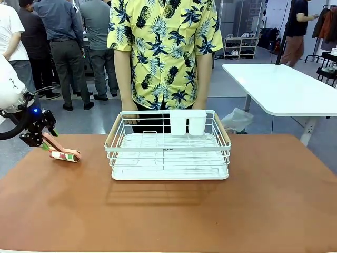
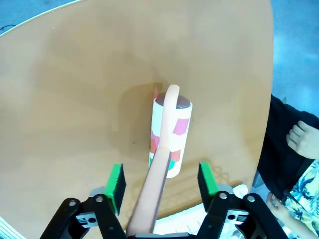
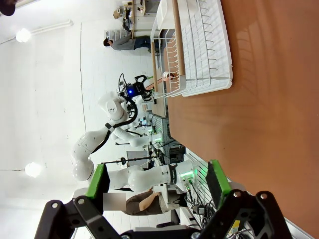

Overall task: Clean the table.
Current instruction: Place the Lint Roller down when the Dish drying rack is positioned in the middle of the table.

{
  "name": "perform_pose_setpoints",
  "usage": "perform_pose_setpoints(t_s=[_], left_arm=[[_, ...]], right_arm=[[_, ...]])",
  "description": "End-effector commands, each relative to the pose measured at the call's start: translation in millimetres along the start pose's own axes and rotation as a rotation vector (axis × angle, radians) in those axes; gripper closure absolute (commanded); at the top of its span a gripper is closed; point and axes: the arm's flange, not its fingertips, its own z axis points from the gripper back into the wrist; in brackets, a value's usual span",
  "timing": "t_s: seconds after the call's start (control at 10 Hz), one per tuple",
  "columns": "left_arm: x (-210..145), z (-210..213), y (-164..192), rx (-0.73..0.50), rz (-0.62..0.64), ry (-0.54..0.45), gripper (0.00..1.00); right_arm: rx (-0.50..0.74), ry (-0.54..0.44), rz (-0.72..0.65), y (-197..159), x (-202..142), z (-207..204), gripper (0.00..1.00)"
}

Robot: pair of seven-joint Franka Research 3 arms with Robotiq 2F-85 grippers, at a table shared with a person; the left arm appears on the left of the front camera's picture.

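The left pincer (image 2: 160,181), pads apart around the pink-handled patterned lint roller (image 2: 168,135) on the terracotta worktop (image 1: 168,211), should lift clear straight, avoiding snagging the handle.

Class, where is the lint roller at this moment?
In the front view the lint roller lies on the table near its left edge, left of the white wire rack, its handle between the left gripper's open fingers.

a lint roller (image 1: 64,155) lies on the table (image 1: 174,211), left of the wire rack (image 1: 168,146) at its middle.
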Motion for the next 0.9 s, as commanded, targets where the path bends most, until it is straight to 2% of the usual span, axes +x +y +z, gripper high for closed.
perform_pose_setpoints(t_s=[0.0,0.4,0.8], left_arm=[[-13,24,5,0.034,0.029,-0.016,0.0],[-22,52,11,0.119,0.053,-0.073,0.0],[-27,56,12,0.118,0.07,-0.09,0.0]], right_arm=[[0.002,-0.002,0.004,3,-2,0,0.0],[0.002,-0.002,0.004,3,-2,0,0.0],[0.002,-0.002,0.004,3,-2,0,0.0]])
